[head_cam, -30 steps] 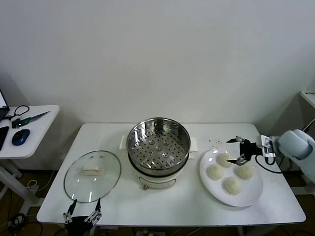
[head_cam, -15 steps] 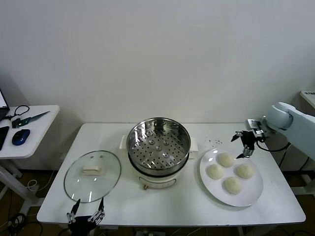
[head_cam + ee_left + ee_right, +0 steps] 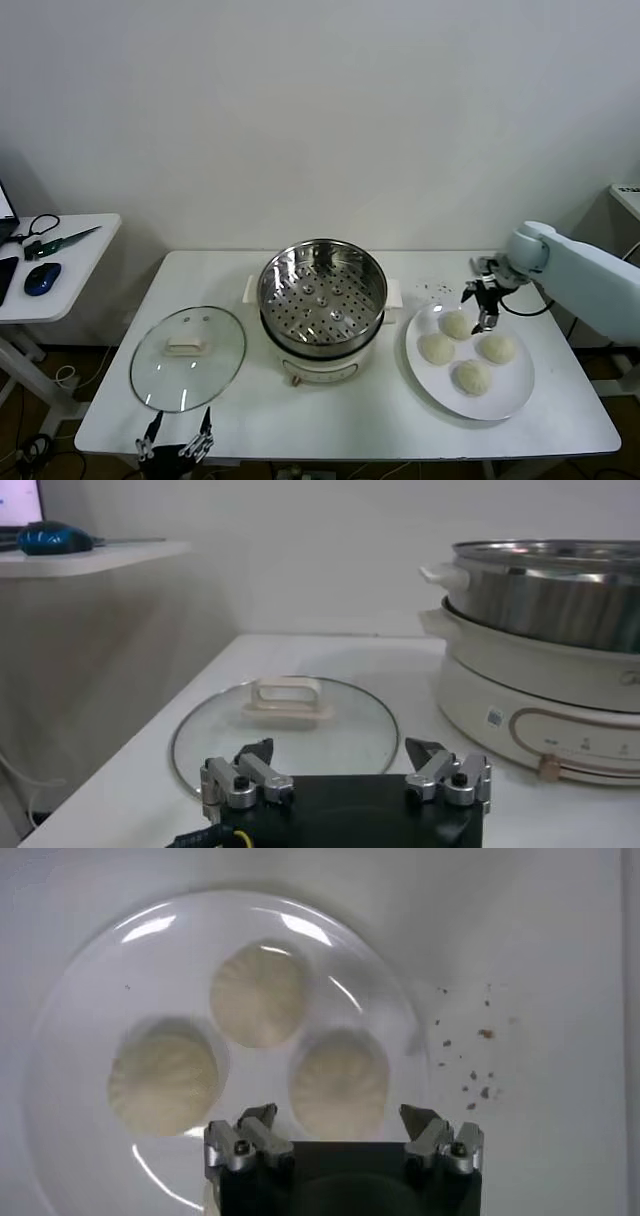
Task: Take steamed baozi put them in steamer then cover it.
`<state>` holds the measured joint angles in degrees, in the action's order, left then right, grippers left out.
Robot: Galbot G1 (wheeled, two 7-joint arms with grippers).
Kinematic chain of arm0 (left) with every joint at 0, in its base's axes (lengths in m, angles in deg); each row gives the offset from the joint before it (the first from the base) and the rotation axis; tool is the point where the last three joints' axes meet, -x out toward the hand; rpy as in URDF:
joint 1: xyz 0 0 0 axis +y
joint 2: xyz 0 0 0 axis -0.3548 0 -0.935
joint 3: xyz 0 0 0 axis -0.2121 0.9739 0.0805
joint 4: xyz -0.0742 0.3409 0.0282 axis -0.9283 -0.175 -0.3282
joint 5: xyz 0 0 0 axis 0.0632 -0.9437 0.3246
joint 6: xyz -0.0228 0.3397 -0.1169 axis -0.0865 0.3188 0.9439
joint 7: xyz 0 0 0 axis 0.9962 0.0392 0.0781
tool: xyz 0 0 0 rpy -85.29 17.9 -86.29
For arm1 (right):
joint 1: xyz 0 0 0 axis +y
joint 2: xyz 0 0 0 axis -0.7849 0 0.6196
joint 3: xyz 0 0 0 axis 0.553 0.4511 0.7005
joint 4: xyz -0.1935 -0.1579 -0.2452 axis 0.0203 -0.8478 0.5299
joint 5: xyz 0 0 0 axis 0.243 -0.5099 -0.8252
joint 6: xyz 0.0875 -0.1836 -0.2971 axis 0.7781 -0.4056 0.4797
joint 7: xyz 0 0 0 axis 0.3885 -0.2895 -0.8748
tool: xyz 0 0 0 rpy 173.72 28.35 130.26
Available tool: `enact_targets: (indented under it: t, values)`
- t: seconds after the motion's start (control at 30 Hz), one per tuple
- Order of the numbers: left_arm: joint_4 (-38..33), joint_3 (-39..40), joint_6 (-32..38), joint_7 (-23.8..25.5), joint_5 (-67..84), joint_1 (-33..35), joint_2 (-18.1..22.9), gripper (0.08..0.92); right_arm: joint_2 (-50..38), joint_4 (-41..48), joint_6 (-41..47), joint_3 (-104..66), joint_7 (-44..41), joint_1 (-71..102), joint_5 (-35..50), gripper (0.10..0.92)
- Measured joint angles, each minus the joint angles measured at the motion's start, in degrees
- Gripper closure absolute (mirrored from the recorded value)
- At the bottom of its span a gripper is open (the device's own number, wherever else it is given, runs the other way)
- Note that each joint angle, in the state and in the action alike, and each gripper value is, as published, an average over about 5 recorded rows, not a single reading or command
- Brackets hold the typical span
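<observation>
Right gripper [image 3: 479,303], jaws wide: now above the plated steamed baozi [image 3: 458,324].
Previously farther right; left gripper [image 3: 176,441] unchanged, wide, near cover [image 3: 188,357].

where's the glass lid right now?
In the head view the cover lies flat on the table's left side, beside the steamer, just beyond the open left gripper.

— Where does the head camera look from?
— High up, facing forward and down at the whole desk [image 3: 340,420], from some way off.
— And the wrist cameras?
— The left one sits low at the desk's near edge, looking level across the cover [image 3: 285,725] to the steamer [image 3: 540,630]. The right one looks straight down, close over the plate [image 3: 90,978].
— What overlaps?
— Each wrist view shares its patch with the head view only.
</observation>
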<state>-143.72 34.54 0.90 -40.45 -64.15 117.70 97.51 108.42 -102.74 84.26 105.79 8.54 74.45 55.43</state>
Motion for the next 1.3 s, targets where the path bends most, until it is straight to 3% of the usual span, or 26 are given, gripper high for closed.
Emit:
enact_targets:
  t: [0.23,0.6,0.77,1.0,1.3]
  values:
    - [0.07,0.56,0.04,-0.04,-0.51,0.30,0.20,0.177,1.31,1.53,0.54,-2.50,1.25,2.70,-2.26,0.216]
    - [0.09,0.54,-0.07,-0.24,-0.63,0.27,0.24,0.177,1.62,1.82,0.88,-5.10,2.35,4.35,-4.03,0.350]
    - [-0.07,0.51,-0.16,-0.26,-0.65,0.33,0.29,0.177,0.56,0.17,0.75,-3.82,2.50,2.64,-2.78,0.371]
    - [-0.37,0.46,-0.17,-0.65,-0.36,0.46,-0.17,0.177,-0.30,-5.68,-2.95,6.90,2.54,-9.83,3.09,0.372]
    - [-0.62,1.29,-0.89,-0.73,-0.38,-0.13,-0.09,0.177,4.84,-14.15,-15.88,22.01,3.37,-31.93,9.44,0.380]
